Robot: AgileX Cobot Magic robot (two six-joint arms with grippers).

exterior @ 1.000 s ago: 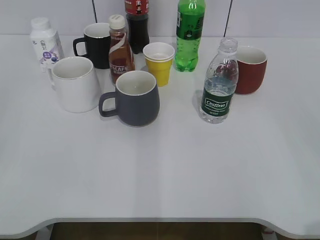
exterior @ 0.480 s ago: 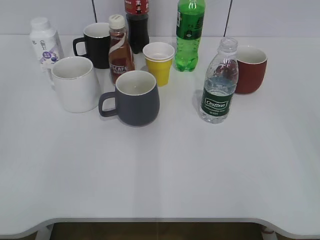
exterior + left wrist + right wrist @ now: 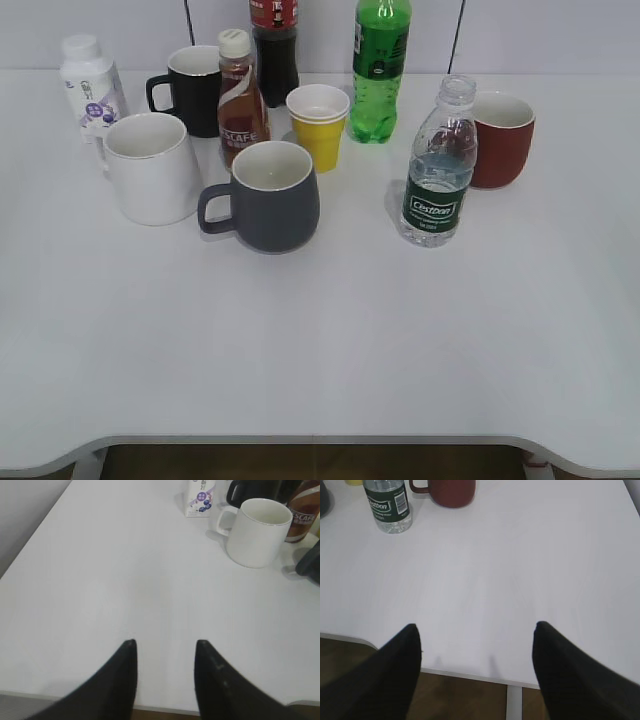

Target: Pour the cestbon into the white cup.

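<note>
My left gripper [image 3: 165,647] hangs part-open, empty, over the near left edge; right gripper [image 3: 476,630] spread wide, touching nothing.

Clear ribbed plastic cestbon [image 3: 437,170] with glossy dark green label; glossy white ceramic white cup [image 3: 152,167]; smooth matt white desk [image 3: 320,340]; matt black fingers [image 3: 122,680]
</note>
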